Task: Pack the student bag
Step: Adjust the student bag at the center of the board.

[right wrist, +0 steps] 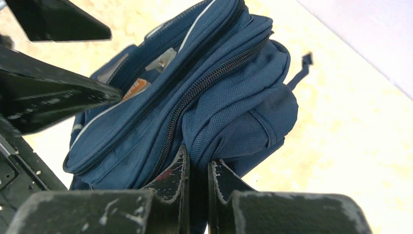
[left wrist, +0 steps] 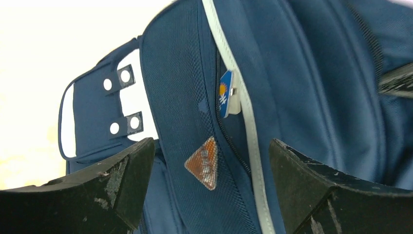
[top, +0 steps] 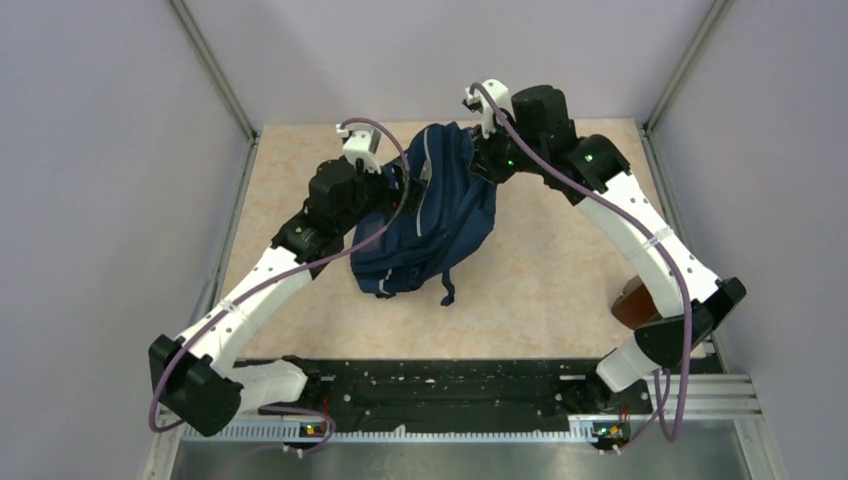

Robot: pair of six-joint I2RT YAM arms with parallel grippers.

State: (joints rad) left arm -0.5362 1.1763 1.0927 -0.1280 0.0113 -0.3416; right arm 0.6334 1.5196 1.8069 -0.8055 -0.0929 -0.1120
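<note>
The student bag is a navy-blue backpack with a thin grey-white stripe, held up off the table in the middle. My right gripper is shut on a fold of its fabric at the upper right; the pinch shows in the right wrist view, below the bag's body. My left gripper is open against the bag's left side. In the left wrist view its fingers straddle the bag's front, near an orange triangle patch and a zipper pull; the gripper holds nothing.
A brown object lies at the table's right edge, partly behind the right arm. Grey walls close the table at left, right and back. A loose dark strap hangs under the bag.
</note>
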